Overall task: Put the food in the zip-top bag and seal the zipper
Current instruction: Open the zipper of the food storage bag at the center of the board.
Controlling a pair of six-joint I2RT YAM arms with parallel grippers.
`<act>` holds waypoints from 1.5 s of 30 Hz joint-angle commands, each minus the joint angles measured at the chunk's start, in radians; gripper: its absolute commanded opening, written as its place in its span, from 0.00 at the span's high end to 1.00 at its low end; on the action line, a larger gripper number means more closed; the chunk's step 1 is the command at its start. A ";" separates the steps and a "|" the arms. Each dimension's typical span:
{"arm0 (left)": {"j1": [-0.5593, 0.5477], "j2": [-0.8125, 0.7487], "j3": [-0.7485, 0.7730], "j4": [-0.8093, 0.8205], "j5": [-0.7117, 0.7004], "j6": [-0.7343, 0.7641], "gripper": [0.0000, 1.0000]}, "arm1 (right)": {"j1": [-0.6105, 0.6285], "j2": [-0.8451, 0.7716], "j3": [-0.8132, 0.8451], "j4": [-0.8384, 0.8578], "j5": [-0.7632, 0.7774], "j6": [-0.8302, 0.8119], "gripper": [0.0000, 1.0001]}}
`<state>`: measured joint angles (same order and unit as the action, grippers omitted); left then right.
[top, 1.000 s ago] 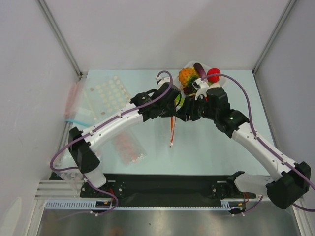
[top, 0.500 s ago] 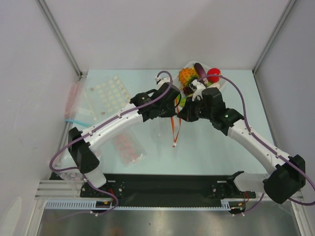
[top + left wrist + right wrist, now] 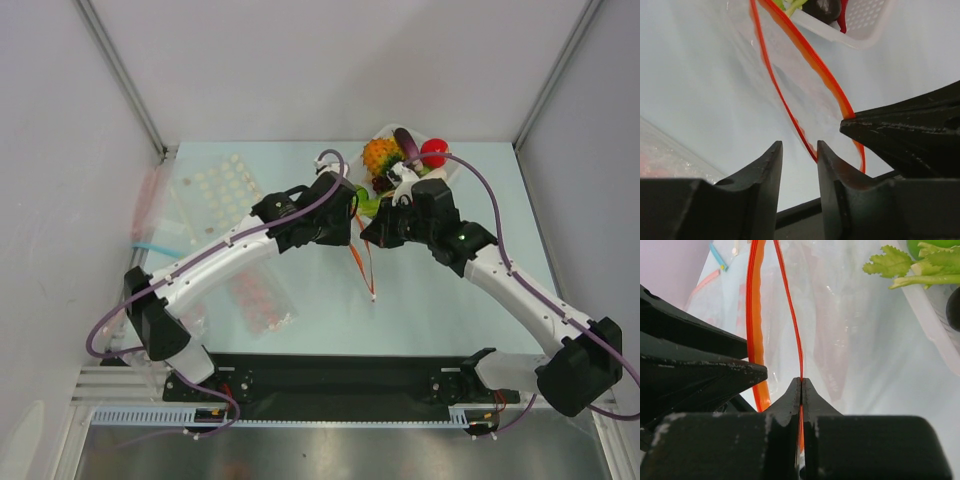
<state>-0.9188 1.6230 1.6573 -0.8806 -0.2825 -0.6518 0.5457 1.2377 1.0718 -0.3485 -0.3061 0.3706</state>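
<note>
I have the right end effector [image 3: 801, 388] clamped on one lip of the zipper [image 3: 755, 315]. The left end effector [image 3: 799, 157] stands apart. The other lip of the zip-top bag [image 3: 802, 87] runs down to its gap.

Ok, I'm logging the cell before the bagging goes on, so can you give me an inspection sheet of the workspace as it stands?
Surface: pale, smooth table.
Job's things: zip-top bag held at its mouth, looks empty; zipper unsealed, its two strips parted; pineapple and red fruit sit in the white basket at the far edge.
Clutter: sheet of white dots and packet of pink-red dots lie on the left.
Grippers: left gripper open beside the zipper; right gripper shut on the zipper.
Cables: purple cables run along both arms.
Surroundings: white walls on three sides.
</note>
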 commanded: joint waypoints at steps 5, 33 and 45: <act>-0.005 -0.051 -0.044 0.048 0.078 0.061 0.59 | 0.005 -0.037 0.011 0.016 -0.016 0.021 1.00; 0.100 -0.003 0.257 -0.391 -0.121 0.162 1.00 | -0.098 -0.012 -0.001 -0.135 0.166 0.007 1.00; 0.144 -0.052 0.256 -0.459 -0.150 0.165 1.00 | -0.130 0.046 0.011 -0.165 0.203 -0.004 0.89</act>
<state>-0.7891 1.6230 1.8999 -1.2846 -0.3737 -0.5117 0.4355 1.2621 1.0607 -0.4728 -0.1638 0.3885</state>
